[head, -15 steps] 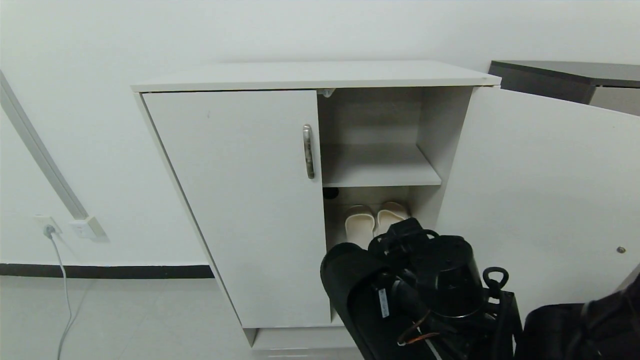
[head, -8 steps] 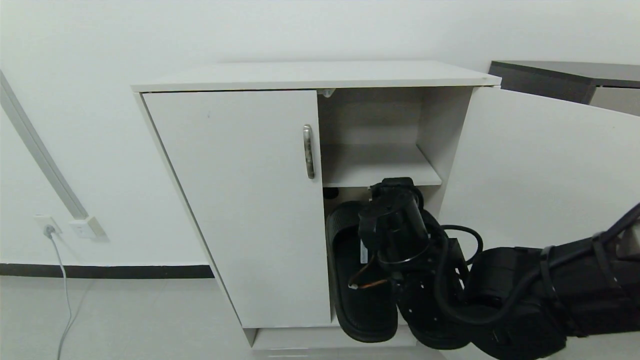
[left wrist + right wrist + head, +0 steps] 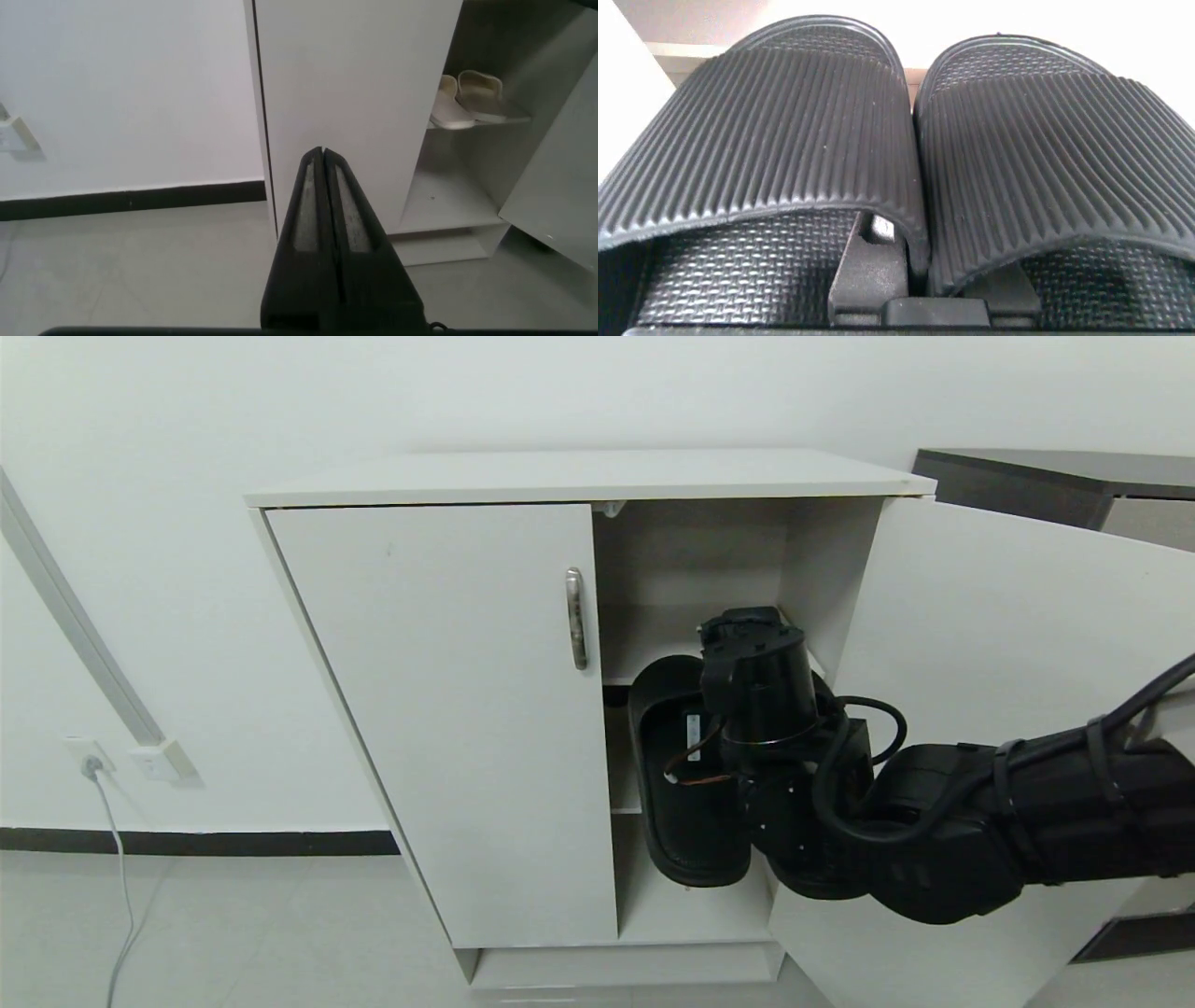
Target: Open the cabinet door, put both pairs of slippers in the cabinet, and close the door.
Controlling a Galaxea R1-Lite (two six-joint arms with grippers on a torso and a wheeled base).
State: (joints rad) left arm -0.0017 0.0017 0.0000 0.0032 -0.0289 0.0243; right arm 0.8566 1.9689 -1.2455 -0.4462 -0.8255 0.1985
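In the cabinet's point(image 3: 579, 476) open right half, my right pincer point(image 3: 934, 271) clamps the black slippers point(image 3: 686, 775) side by side, toes aimed inward and upward, heels toward me; my left pincer point(image 3: 322, 201) hangs pressed together.

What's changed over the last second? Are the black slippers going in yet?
The right gripper, shut on the black slippers, has risen from low in front of the cabinet and moved forward. The slippers' toes are now level with the upper shelf in the open right half. Nothing was let go. The right door stays open, the left door stays shut, and the beige slippers still lie on the lower shelf.
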